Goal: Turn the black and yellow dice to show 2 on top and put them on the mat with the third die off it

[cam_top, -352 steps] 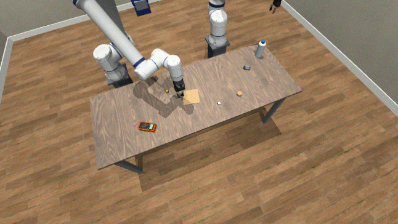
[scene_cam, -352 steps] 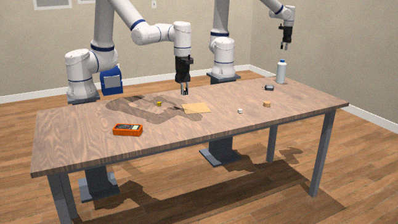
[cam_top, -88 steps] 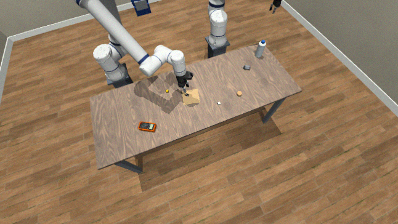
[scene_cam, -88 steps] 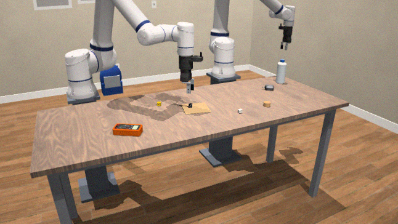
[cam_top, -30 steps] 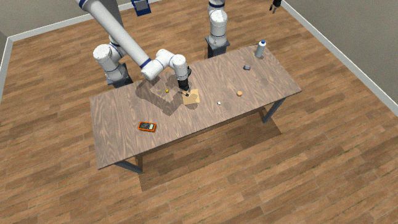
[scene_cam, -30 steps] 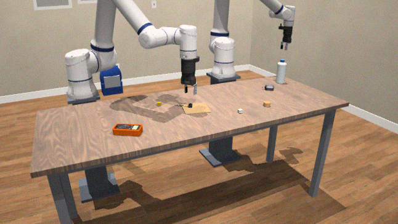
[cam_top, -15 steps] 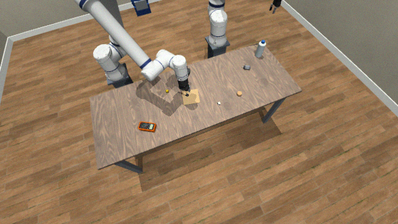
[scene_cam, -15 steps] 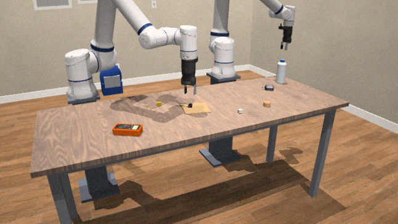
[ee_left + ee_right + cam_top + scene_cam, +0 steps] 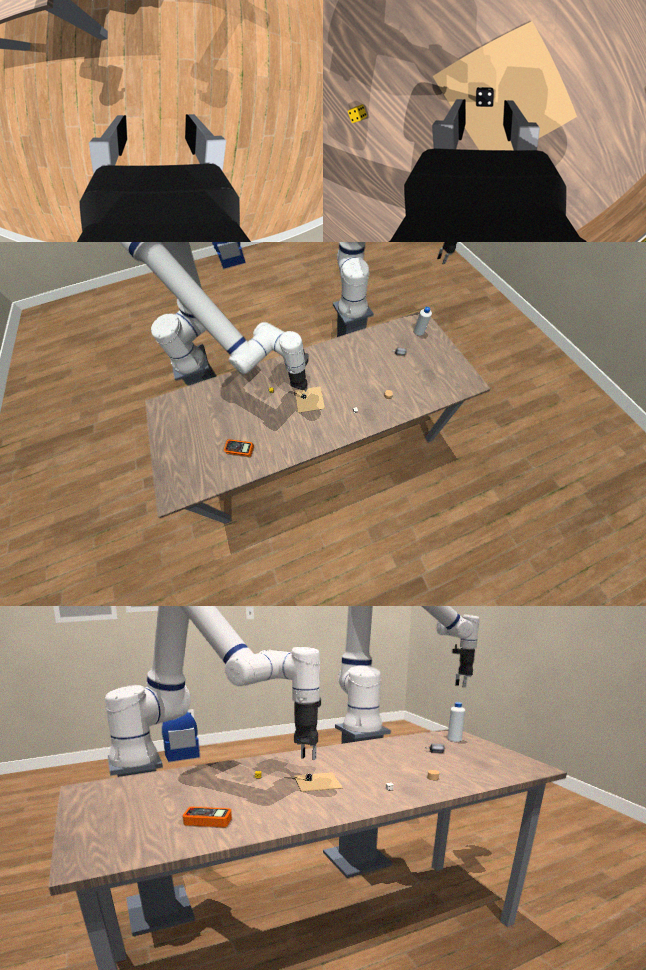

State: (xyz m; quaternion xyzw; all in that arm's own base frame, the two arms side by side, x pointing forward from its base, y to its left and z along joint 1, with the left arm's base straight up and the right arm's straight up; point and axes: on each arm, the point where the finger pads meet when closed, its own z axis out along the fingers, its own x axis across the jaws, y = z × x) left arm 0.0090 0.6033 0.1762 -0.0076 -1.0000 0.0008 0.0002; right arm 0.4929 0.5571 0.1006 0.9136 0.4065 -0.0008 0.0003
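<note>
The black die (image 9: 303, 396) (image 9: 309, 777) (image 9: 484, 97) sits flat on the tan mat (image 9: 316, 406) (image 9: 327, 784) (image 9: 528, 46), near one edge, with 4 on top. The yellow die (image 9: 271, 390) (image 9: 258, 775) (image 9: 356, 114) lies on the table off the mat, showing 4 on top and 6 on a side. The white die (image 9: 355, 410) (image 9: 390, 786) lies off the mat. My right gripper (image 9: 308, 752) (image 9: 484, 112) is partly open and empty, above the black die. My left gripper (image 9: 443, 258) (image 9: 461, 682) (image 9: 155, 127) is open and empty, high beyond the table's end.
An orange multimeter (image 9: 238, 447) (image 9: 207, 817) lies near the front left. A round wooden piece (image 9: 388, 394) (image 9: 433, 775) lies right of the white die. A small dark grey object (image 9: 400, 351) (image 9: 437, 748) and a white bottle (image 9: 422, 322) (image 9: 456, 724) are at the back right.
</note>
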